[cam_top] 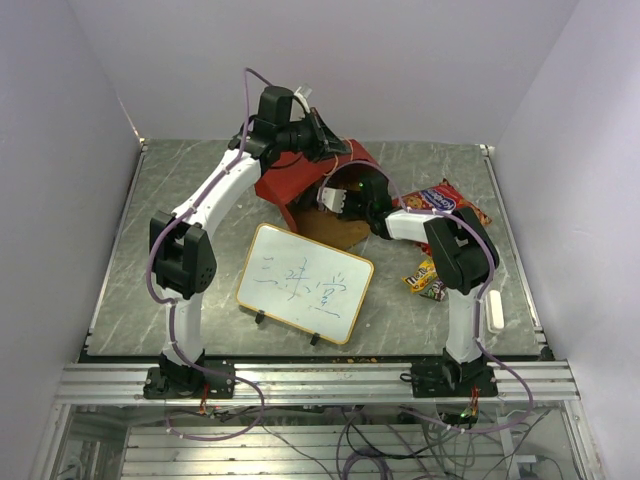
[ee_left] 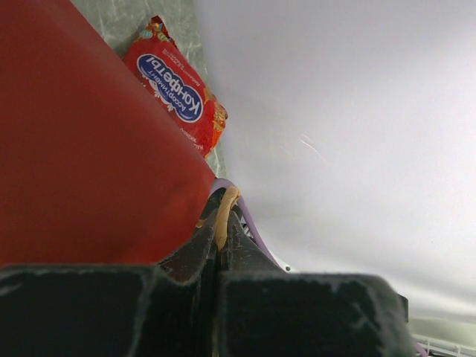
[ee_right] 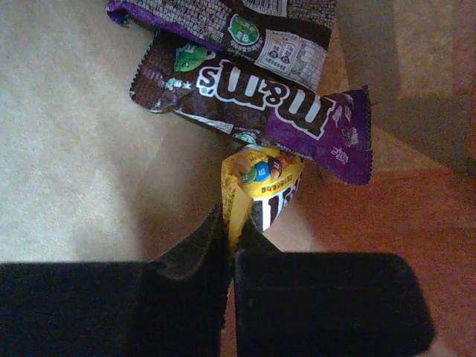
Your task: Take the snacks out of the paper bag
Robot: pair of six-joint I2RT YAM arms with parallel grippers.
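Note:
The red paper bag [cam_top: 300, 178] lies on its side at the back middle, its kraft-lined mouth facing the front right. My left gripper [cam_top: 322, 140] is above it, shut on a tan string handle [ee_left: 226, 210]; the bag's red wall [ee_left: 89, 149] fills the left of that view. My right gripper [cam_top: 340, 198] reaches into the bag's mouth and is shut [ee_right: 230, 223] on the edge of a yellow candy packet [ee_right: 266, 186]. A brown and purple candy packet [ee_right: 260, 97] and another packet [ee_right: 245, 22] lie deeper inside. The red candy bag [cam_top: 440, 200] lies on the table to the bag's right, and shows in the left wrist view [ee_left: 175, 89].
A gold-framed whiteboard [cam_top: 305, 283] stands in front of the bag. Two small candy packets [cam_top: 425, 280] lie on the table at the right, in front of my right forearm. A white oblong block [cam_top: 495, 312] lies near the front right edge. Walls enclose the table.

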